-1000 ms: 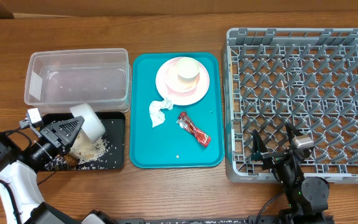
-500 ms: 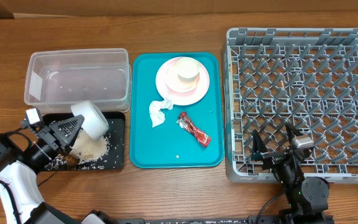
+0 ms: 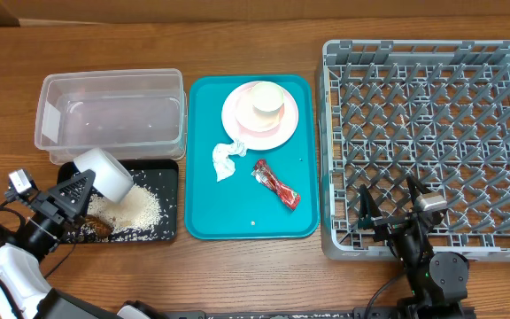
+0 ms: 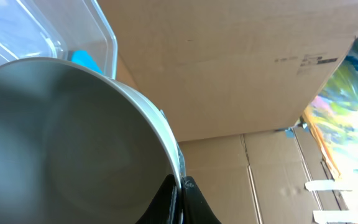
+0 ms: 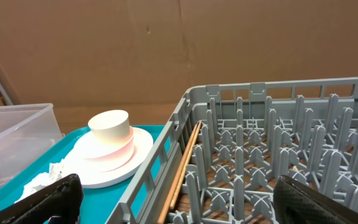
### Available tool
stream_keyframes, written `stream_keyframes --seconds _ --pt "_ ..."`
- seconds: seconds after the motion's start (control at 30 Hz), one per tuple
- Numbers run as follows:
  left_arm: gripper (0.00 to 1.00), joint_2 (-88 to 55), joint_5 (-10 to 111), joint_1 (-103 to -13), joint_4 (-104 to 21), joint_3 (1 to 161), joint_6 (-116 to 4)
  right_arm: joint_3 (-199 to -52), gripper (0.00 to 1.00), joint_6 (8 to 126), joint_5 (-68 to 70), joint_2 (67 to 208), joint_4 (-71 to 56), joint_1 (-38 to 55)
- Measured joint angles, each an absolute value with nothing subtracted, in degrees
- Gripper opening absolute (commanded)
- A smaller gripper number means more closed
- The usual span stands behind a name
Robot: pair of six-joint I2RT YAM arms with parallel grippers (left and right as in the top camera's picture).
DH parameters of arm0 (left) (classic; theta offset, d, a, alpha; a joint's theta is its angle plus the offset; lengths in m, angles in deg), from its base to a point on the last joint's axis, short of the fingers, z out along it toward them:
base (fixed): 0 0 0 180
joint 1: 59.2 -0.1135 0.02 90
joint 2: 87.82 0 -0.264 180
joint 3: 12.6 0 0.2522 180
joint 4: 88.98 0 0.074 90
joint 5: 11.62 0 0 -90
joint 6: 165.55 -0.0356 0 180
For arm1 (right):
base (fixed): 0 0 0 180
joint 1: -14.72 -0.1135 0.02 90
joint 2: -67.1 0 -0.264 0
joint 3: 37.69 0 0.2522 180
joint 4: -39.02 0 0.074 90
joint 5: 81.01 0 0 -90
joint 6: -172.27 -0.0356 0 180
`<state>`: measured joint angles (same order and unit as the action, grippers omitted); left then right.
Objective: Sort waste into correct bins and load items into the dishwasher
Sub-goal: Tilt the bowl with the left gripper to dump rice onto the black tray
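The bowl (image 3: 103, 172), pinched by the left gripper (image 3: 78, 183), has been drawn back over the black tray (image 3: 166, 229) — rice scraps (image 3: 135, 208) lie emptied there, so racking is judged due; the right gripper (image 3: 388, 202) is held spread.

One teal tray (image 3: 202, 213) carried one plate (image 3: 235, 113), one cup (image 3: 267, 100), one tissue (image 3: 225, 159) and one wrapper (image 3: 276, 185). Left of the teal tray were one clear tub (image 3: 112, 115), one black tray (image 3: 171, 213) and one bowl (image 3: 103, 172). Right of it was one dish rack (image 3: 326, 151).
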<state>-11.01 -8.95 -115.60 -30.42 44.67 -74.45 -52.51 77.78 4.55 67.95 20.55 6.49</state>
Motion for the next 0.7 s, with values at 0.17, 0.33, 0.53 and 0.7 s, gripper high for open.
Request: stream_keyframes --seconds 0.17,0.33,0.53,0.7 --pt "0.04 -11.01 -9.47 -115.60 -30.49 44.67 -74.99 -52.51 1.00 77.78 4.55 67.95 20.57 6.49" --pt "0.04 -11.01 -9.39 -115.60 -29.98 44.67 -75.34 -52.51 1.00 77.78 4.55 67.95 20.55 6.49" --pt "0.04 -11.51 -7.83 -114.49 -28.50 44.69 -74.01 -52.51 1.00 77.78 4.57 67.95 20.57 6.49" --pt "0.04 -13.81 -1.32 -107.91 -28.45 46.18 -70.07 -52.51 1.00 77.78 4.55 67.95 20.53 6.49"
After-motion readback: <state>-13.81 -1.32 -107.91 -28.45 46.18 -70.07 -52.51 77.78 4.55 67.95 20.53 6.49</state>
